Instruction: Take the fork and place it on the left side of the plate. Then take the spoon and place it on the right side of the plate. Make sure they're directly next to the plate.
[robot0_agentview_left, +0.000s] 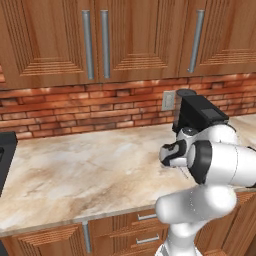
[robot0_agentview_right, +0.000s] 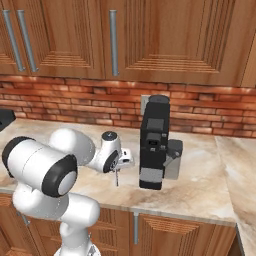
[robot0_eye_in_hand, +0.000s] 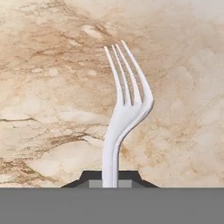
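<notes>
My gripper (robot0_eye_in_hand: 111, 180) is shut on the handle of the fork (robot0_eye_in_hand: 127, 98), a slim pale metal utensil whose prongs point away from the hand over bare marble counter. In the right base view the gripper (robot0_agentview_right: 117, 169) hangs a little above the counter, just left of the coffee machine, and the fork (robot0_agentview_right: 116, 178) dangles from it. From the left base view the gripper (robot0_agentview_left: 179, 165) is mostly hidden behind the arm, and a sliver of the fork (robot0_agentview_left: 184, 173) pokes out below. The plate and the spoon are out of view.
A black coffee machine (robot0_agentview_right: 154, 145) (robot0_agentview_left: 201, 116) stands close to the right of the gripper, against the brick wall. A dark stove edge (robot0_agentview_left: 5, 150) lies at the far left. The marble counter (robot0_agentview_left: 85, 170) stretches wide to the left. Wooden cabinets (robot0_agentview_left: 100, 40) hang above.
</notes>
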